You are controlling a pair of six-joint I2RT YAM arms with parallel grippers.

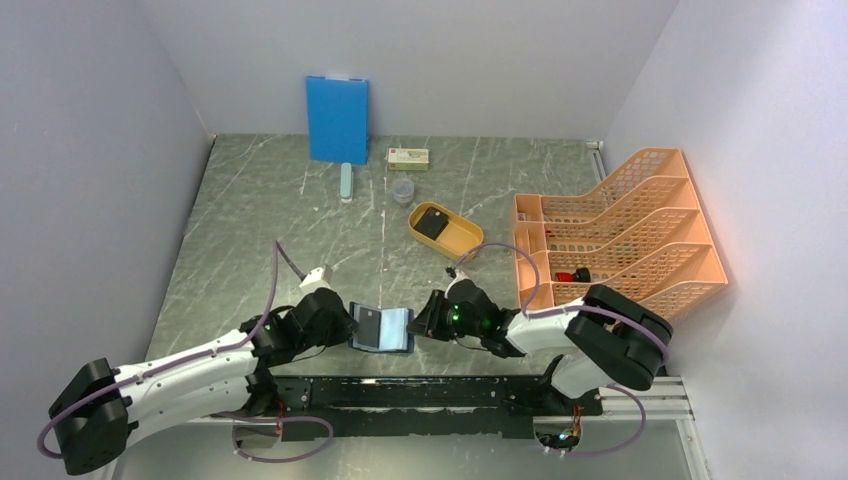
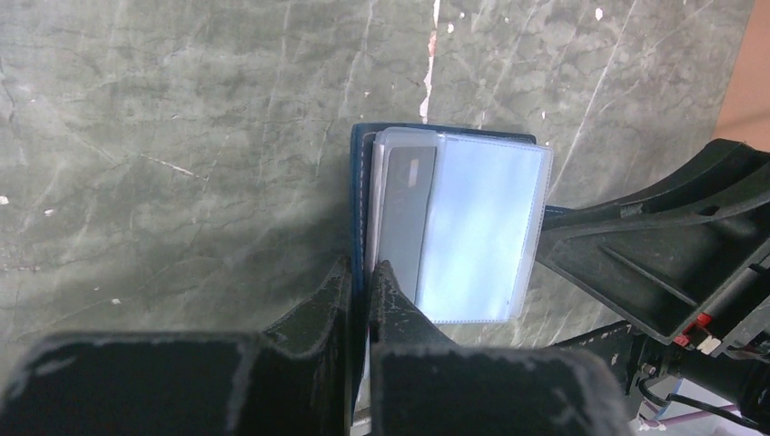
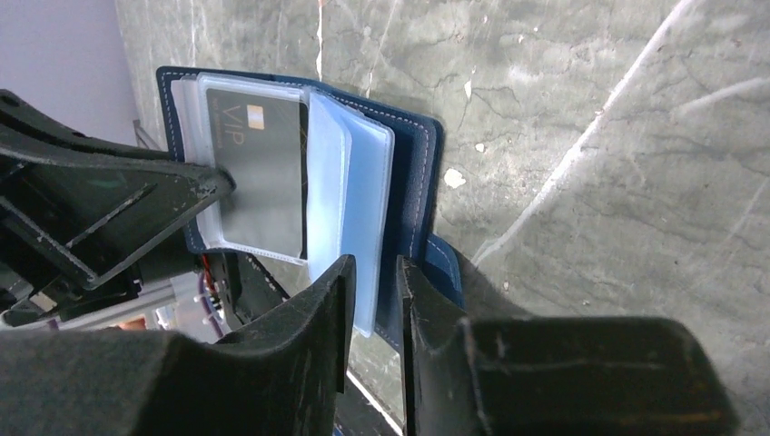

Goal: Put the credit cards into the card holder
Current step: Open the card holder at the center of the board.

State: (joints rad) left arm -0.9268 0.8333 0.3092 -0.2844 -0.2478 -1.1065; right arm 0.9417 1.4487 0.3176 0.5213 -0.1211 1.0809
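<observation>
One stitched navy card holder: left claw clamps it, right claw apart.

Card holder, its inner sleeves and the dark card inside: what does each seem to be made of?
Card holder: navy leather or leather-look cover with a matte finish; white stitching runs along its edge.
Sleeves: clear flexible plastic, glossy; the card shows through and the pages bow.
Dark card: probably rigid plastic, smooth dark grey, flat, printed "VIP".

The card holder has a stitched, leather-like navy cover and glossy clear plastic sleeves; the dark card looks matt, the table smooth, marbled.
</observation>
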